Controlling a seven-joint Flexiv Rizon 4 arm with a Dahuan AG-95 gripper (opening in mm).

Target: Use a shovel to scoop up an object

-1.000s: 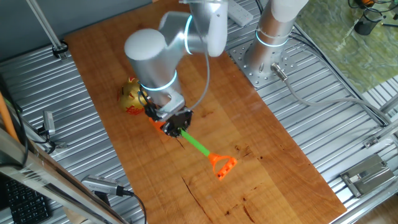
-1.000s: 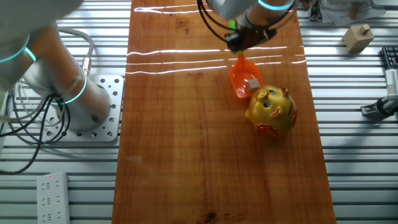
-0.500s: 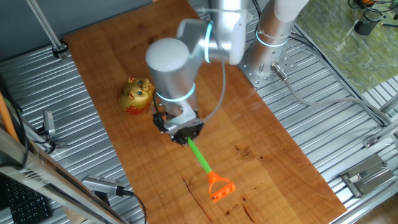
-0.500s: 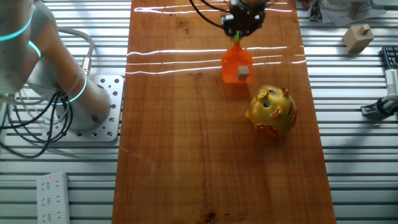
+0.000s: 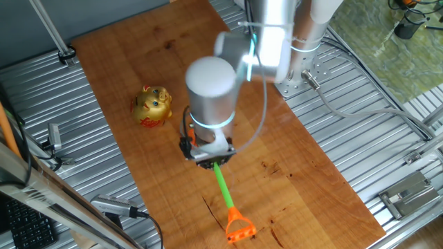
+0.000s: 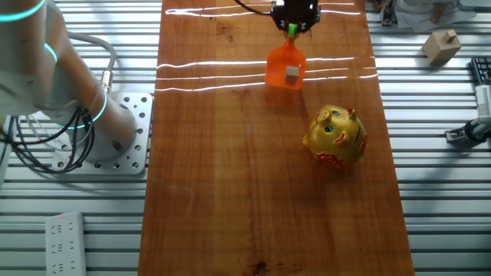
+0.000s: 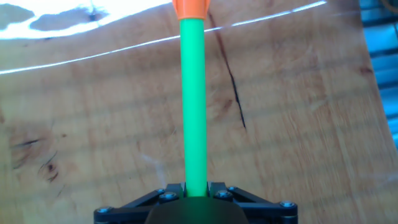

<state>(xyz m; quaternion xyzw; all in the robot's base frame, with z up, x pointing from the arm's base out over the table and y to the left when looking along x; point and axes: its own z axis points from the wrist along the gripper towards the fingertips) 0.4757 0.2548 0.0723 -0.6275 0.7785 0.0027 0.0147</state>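
Observation:
My gripper (image 5: 209, 156) is shut on the shovel and holds it above the wooden table. The green shaft (image 5: 223, 184) runs from the gripper to the orange D-shaped loop (image 5: 239, 227) near the table's front edge. In the other fixed view the gripper (image 6: 292, 25) holds the orange blade (image 6: 284, 67), and the tiny pale tan cube (image 6: 292, 73) rests on the blade. In the hand view the gripper (image 7: 196, 190) clamps the green shaft (image 7: 193, 99), which runs straight up the frame. The blade is hidden behind the arm in the first fixed view.
A golden pig figurine with a red base (image 5: 153, 106) stands on the table left of the arm; in the other fixed view it (image 6: 334, 137) sits below and right of the blade. The robot base (image 5: 304, 41) stands at the table's far right. A tan block (image 6: 440, 46) lies off the table.
The gripper has carried the shovel away from the figurine, with the cube on the blade. The shaft has swung so that the loop end points more toward the front edge.

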